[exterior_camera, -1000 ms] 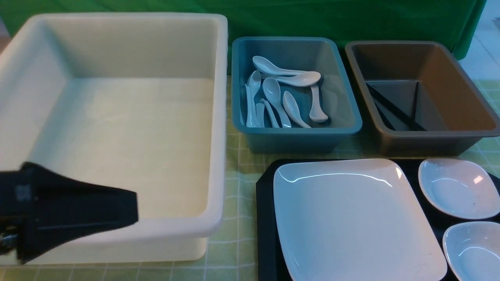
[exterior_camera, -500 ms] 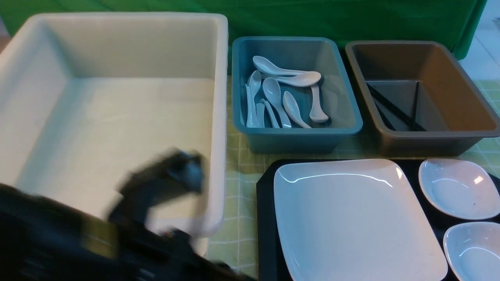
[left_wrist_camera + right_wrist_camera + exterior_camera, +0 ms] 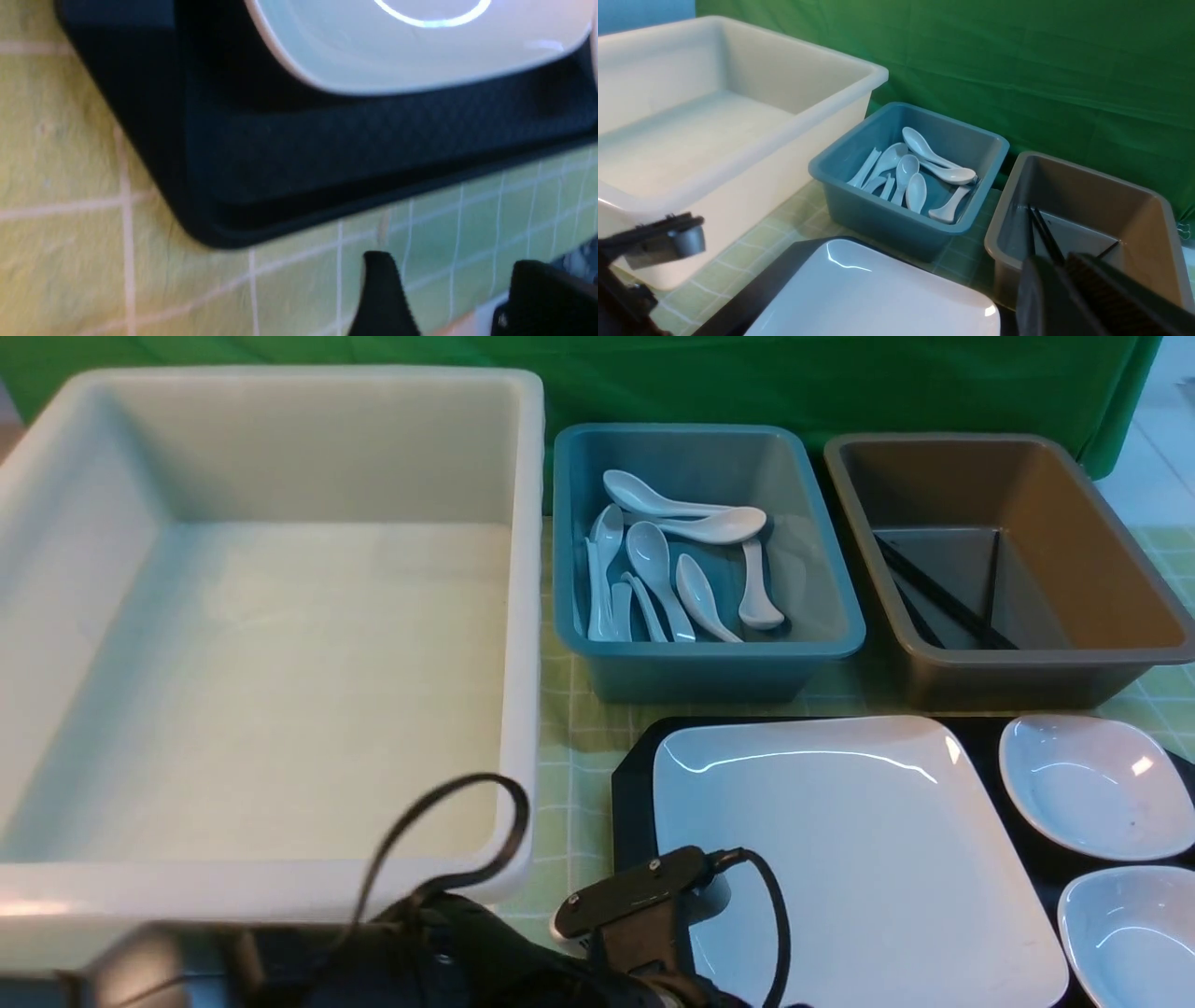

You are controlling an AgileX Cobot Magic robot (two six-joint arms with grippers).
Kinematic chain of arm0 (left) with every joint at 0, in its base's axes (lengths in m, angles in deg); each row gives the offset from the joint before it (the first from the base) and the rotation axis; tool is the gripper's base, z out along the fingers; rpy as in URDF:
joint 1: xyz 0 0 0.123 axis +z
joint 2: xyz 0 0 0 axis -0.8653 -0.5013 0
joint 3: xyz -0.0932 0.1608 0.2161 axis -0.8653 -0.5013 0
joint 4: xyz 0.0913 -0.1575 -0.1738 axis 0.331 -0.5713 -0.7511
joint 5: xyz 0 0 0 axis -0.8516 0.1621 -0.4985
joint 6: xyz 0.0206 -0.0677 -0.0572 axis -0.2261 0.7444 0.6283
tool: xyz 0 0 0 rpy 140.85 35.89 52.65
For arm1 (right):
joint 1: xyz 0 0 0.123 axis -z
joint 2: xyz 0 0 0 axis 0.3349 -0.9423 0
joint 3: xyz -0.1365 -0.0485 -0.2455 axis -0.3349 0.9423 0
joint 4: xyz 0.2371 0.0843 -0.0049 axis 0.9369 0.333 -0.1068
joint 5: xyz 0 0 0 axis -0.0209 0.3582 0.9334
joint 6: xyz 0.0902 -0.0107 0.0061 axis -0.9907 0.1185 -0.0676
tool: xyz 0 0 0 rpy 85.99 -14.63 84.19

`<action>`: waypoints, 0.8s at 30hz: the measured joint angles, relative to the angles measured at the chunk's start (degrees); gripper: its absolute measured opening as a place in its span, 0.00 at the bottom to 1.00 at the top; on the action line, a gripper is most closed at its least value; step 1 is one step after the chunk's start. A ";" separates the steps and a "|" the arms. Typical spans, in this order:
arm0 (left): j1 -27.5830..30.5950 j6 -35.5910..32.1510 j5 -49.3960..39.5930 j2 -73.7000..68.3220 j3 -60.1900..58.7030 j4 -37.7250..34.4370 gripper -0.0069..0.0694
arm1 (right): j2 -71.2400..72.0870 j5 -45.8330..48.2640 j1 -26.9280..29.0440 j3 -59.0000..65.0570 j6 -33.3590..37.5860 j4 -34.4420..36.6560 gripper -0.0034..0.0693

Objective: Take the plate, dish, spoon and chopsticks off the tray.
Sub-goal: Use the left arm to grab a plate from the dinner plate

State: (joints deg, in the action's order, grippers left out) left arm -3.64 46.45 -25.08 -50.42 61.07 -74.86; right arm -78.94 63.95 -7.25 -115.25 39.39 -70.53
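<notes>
I am looking at the large glossy white square plate (image 3: pixel 840 859), which is lying flat on the black diamond-textured plastic tray (image 3: pixel 631 793) and filling most of its left side. Two small deep white dishes (image 3: pixel 1097 784) are sitting beside it on the right. I am seeing no spoon or chopsticks on the tray. The white ceramic spoons (image 3: pixel 672 560) in view are lying in the blue bin (image 3: pixel 709 649), and the thin black chopsticks (image 3: pixel 943 602) in the brown bin (image 3: pixel 1102 569).

My left hand (image 3: pixel 455 284) is hovering low over the green checked cloth on the desk (image 3: pixel 569 747), just off the tray's near corner. Its fingers are standing wide apart and holding nothing. My right hand (image 3: pixel 1052 280) is hanging back above the tray. Its fingers are lying close together with nothing between them, as far as I can tell from that cramped view.

I am judging the plate to be the next piece, bound for the big white bin (image 3: pixel 523 616). It should be stiff, fairly heavy, slick with glaze and quick to chip. I am planning to take it at the near left rim, where the edge is curving up off the tray. One finger would go under and one over, squeezing firmly so the plate is not sliding out.
</notes>
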 joint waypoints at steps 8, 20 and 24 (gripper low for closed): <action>0.32 5.49 5.32 -4.91 0.00 0.00 0.62 | 0.00 0.11 0.00 0.00 0.00 0.00 0.14; 4.27 15.00 2.13 -7.81 0.21 5.52 0.58 | 0.00 1.47 0.00 0.00 0.00 0.00 0.15; 4.86 17.52 4.72 -7.81 0.21 6.69 0.58 | 0.00 1.47 0.00 0.00 0.00 0.00 0.16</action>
State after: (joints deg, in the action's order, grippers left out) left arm 1.22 63.96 -20.36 -58.23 61.28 -68.17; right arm -78.94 65.42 -7.25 -115.25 39.39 -70.53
